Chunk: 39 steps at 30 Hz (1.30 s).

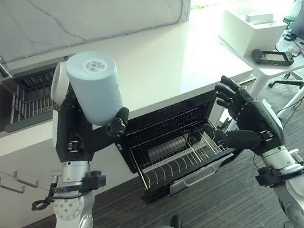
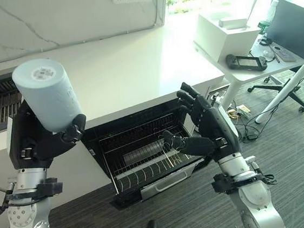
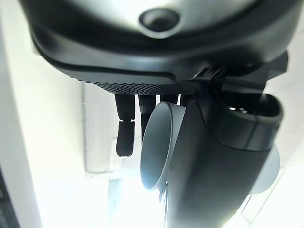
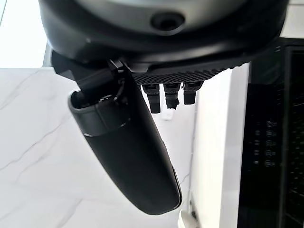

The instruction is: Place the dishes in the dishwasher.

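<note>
My left hand [image 1: 92,139] is raised in front of the counter, shut on a pale blue cup [image 1: 96,86] held bottom-up and tilted; its thumb [image 1: 118,123] presses the cup's side. The cup's rim [image 3: 154,142] shows past the fingers in the left wrist view. Below and to the right, the dishwasher [image 1: 171,144] stands open under the counter with its wire rack [image 1: 170,155] pulled out. My right hand [image 1: 248,120] hovers open by the rack's right side, fingers spread, holding nothing. In the right eye view the cup [image 2: 49,95] and right hand [image 2: 210,127] stand the same way.
A white counter [image 1: 156,53] runs above the dishwasher, with a sink [image 1: 20,100] holding a dish rack at its left. A white desk [image 1: 274,36] with a controller and a box stands at the right, an office chair's base beside it.
</note>
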{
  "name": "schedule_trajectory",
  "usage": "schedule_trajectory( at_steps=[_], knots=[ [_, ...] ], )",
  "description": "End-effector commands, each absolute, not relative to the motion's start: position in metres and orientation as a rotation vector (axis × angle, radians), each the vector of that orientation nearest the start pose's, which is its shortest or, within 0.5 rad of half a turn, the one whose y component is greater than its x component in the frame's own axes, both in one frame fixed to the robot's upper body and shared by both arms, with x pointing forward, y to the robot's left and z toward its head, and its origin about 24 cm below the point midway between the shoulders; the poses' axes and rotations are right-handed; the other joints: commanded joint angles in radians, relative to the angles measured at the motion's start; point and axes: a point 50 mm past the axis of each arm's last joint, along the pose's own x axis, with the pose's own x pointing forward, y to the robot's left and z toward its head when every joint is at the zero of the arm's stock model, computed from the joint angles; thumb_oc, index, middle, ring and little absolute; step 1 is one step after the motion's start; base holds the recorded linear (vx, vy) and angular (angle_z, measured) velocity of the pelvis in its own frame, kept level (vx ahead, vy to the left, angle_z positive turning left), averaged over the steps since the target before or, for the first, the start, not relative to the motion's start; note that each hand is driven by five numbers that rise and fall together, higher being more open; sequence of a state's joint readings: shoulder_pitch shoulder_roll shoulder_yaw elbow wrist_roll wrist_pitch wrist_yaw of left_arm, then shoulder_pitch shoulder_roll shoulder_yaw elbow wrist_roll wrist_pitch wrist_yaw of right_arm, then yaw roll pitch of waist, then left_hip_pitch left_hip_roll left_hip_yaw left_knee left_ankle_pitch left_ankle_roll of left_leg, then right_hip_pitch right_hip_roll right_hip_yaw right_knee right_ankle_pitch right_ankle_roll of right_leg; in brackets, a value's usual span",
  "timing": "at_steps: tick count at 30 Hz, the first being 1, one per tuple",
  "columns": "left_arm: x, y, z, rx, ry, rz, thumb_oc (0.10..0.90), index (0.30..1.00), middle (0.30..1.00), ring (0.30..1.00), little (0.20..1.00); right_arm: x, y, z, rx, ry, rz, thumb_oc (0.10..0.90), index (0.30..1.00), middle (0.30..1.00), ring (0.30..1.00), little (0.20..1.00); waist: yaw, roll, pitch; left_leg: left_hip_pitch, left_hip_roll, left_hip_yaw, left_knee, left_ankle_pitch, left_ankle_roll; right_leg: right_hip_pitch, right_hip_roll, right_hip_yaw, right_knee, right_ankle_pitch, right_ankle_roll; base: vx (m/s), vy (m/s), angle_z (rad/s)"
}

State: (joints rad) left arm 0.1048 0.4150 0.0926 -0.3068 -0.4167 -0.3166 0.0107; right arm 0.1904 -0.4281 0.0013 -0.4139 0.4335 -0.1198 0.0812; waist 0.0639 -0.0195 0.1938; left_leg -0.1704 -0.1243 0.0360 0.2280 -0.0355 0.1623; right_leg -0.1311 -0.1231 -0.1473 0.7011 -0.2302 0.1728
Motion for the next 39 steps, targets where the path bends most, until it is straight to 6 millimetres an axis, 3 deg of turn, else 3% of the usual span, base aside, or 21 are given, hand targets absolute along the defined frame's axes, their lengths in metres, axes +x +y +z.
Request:
schedule_trajectory(
  at_steps=[1,3,5,6,8,11,15,16,17,18,21,23,25,28,31,35,39],
  knots=[
    [0.206,0.220,0.191,0.069,-0.837,-0.041,0.400,0.300,0.300,0.300,0.300,0.212,-0.189,0.162,0.020,-0.583,0.255,0.800,0.900,0.900,0.900,0.900,-0.001,0.016,-0.032,0.010,0.105,-0.073,0.072,-0.149,-0.138,0.085,0.000,-0.077,-0.375,0.188,-0.045,0.06,-0.266,0.09],
    [0.212,0.217,0.198,0.072,-0.852,-0.056,0.400,0.300,0.300,0.300,0.300,0.213,-0.186,0.164,0.017,-0.603,0.267,0.800,0.900,0.900,0.900,0.900,-0.006,-0.004,-0.009,0.017,0.109,-0.079,0.072,-0.164,-0.147,0.014,-0.084,-0.017,-0.401,0.178,-0.022,0.02,-0.415,0.14],
    [0.215,0.214,0.201,0.078,-0.862,-0.062,0.400,0.300,0.300,0.300,0.300,0.215,-0.183,0.168,0.021,-0.620,0.283,0.800,0.900,0.900,0.900,0.900,-0.013,-0.022,-0.001,0.031,0.122,-0.092,0.072,-0.188,-0.158,-0.072,-0.137,0.071,-0.401,0.216,0.013,0.09,-0.568,0.33],
    [0.216,0.211,0.204,0.086,-0.866,-0.066,0.400,0.300,0.300,0.300,0.300,0.216,-0.177,0.174,0.024,-0.630,0.307,0.800,0.900,0.900,0.900,0.900,-0.016,-0.029,0.005,0.051,0.145,-0.106,0.072,-0.211,-0.167,-0.133,-0.144,0.134,-0.401,0.234,0.032,0.17,-0.625,0.34],
    [0.215,0.211,0.206,0.085,-0.868,-0.075,0.400,0.300,0.300,0.300,0.300,0.216,-0.176,0.177,0.020,-0.635,0.319,0.800,0.900,0.900,0.900,0.900,-0.015,-0.034,0.011,0.064,0.166,-0.136,0.072,-0.222,-0.177,-0.153,-0.135,0.165,-0.401,0.211,0.036,0.17,-0.591,0.67],
    [0.211,0.214,0.203,0.079,-0.848,-0.049,0.400,0.300,0.300,0.300,0.300,0.214,-0.177,0.176,0.022,-0.609,0.361,0.800,0.900,0.900,0.900,0.900,0.001,-0.040,-0.014,0.054,0.256,-0.113,0.072,-0.198,-0.229,-0.122,-0.164,0.071,-0.401,0.149,0.053,0.09,-0.525,0.83],
    [0.210,0.212,0.197,0.036,-0.822,-0.046,0.400,0.300,0.300,0.300,0.300,0.215,-0.179,0.176,0.004,-0.576,0.375,0.800,0.900,0.900,0.900,0.900,-0.013,-0.025,-0.046,0.018,0.354,-0.028,0.072,-0.134,-0.277,-0.082,-0.130,-0.006,-0.401,0.101,0.004,0.04,-0.385,0.66],
    [0.211,0.209,0.196,0.026,-0.820,-0.059,0.400,0.300,0.300,0.300,0.300,0.215,-0.180,0.175,-0.003,-0.575,0.360,0.800,0.900,0.900,0.900,0.900,-0.021,-0.022,-0.045,0.003,0.374,0.032,0.072,-0.111,-0.274,-0.063,-0.126,-0.036,-0.401,0.087,-0.006,-0.04,-0.339,1.17],
    [0.212,0.205,0.195,0.004,-0.821,-0.080,0.400,0.300,0.300,0.300,0.300,0.214,-0.186,0.175,-0.006,-0.580,0.328,0.800,0.900,0.900,0.900,0.900,-0.041,-0.013,-0.044,-0.007,0.393,0.145,0.072,-0.094,-0.273,-0.035,-0.125,-0.093,-0.401,0.071,-0.017,-0.05,-0.302,1.04],
    [0.213,0.204,0.194,-0.009,-0.820,-0.096,0.400,0.300,0.300,0.300,0.300,0.213,-0.190,0.175,-0.009,-0.582,0.305,0.800,0.900,0.900,0.900,0.900,-0.051,-0.011,-0.040,0.007,0.390,0.189,0.072,-0.097,-0.271,-0.014,-0.129,-0.123,-0.401,0.060,-0.018,-0.05,-0.248,1.32],
    [0.210,0.205,0.193,-0.006,-0.835,-0.106,0.400,0.300,0.300,0.300,0.300,0.215,-0.195,0.176,-0.003,-0.583,0.286,0.800,0.900,0.900,0.900,0.900,-0.041,0.003,-0.031,0.016,0.266,0.176,0.072,-0.134,-0.240,-0.009,-0.120,-0.144,-0.401,0.068,-0.014,0.00,-0.091,0.96],
    [0.209,0.204,0.193,0.003,-0.834,-0.133,0.400,0.300,0.300,0.300,0.300,0.215,-0.196,0.174,0.003,-0.576,0.259,0.800,0.900,0.900,0.900,0.900,-0.053,0.011,-0.038,0.030,0.293,0.202,0.072,-0.159,-0.251,0.013,-0.116,-0.158,-0.401,0.050,-0.010,0.03,-0.019,-0.07],
    [0.211,0.202,0.191,0.020,-0.824,-0.126,0.400,0.300,0.300,0.300,0.300,0.215,-0.189,0.171,0.009,-0.573,0.270,0.800,0.900,0.900,0.900,0.900,-0.057,0.015,-0.041,0.034,0.277,0.169,0.072,-0.167,-0.239,0.010,-0.111,-0.152,-0.401,0.062,-0.015,-0.08,0.030,-0.03],
    [0.217,0.199,0.187,0.038,-0.796,-0.120,0.400,0.300,0.300,0.300,0.300,0.217,-0.185,0.168,0.031,-0.564,0.286,0.800,0.900,0.900,0.900,0.900,-0.067,0.015,-0.061,0.043,0.295,0.178,0.072,-0.179,-0.246,0.016,-0.120,-0.170,-0.401,0.063,-0.013,-0.03,0.058,-0.01],
    [0.222,0.196,0.183,0.057,-0.774,-0.111,0.400,0.300,0.300,0.300,0.300,0.220,-0.184,0.168,0.050,-0.551,0.306,0.800,0.900,0.900,0.900,0.900,-0.067,0.012,-0.073,0.048,0.280,0.153,0.072,-0.190,-0.245,0.019,-0.115,-0.170,-0.401,0.061,-0.014,-0.02,0.060,-0.01],
    [0.226,0.192,0.179,0.096,-0.759,-0.107,0.400,0.300,0.300,0.300,0.300,0.225,-0.184,0.168,0.143,-0.515,0.347,0.800,0.900,0.900,0.900,0.900,-0.064,0.006,-0.082,0.058,0.275,0.155,0.072,-0.199,-0.239,0.026,-0.117,-0.182,-0.401,0.059,-0.015,-0.03,0.051,0.00],
    [0.238,0.176,0.168,0.229,-0.741,-0.117,0.400,0.300,0.300,0.300,0.300,0.231,-0.172,0.171,0.301,-0.501,0.464,0.800,0.900,0.900,0.900,0.900,-0.060,-0.007,-0.090,0.066,0.267,0.156,0.072,-0.207,-0.230,0.031,-0.116,-0.193,-0.401,0.061,-0.017,-0.05,0.025,-0.03]
  ],
)
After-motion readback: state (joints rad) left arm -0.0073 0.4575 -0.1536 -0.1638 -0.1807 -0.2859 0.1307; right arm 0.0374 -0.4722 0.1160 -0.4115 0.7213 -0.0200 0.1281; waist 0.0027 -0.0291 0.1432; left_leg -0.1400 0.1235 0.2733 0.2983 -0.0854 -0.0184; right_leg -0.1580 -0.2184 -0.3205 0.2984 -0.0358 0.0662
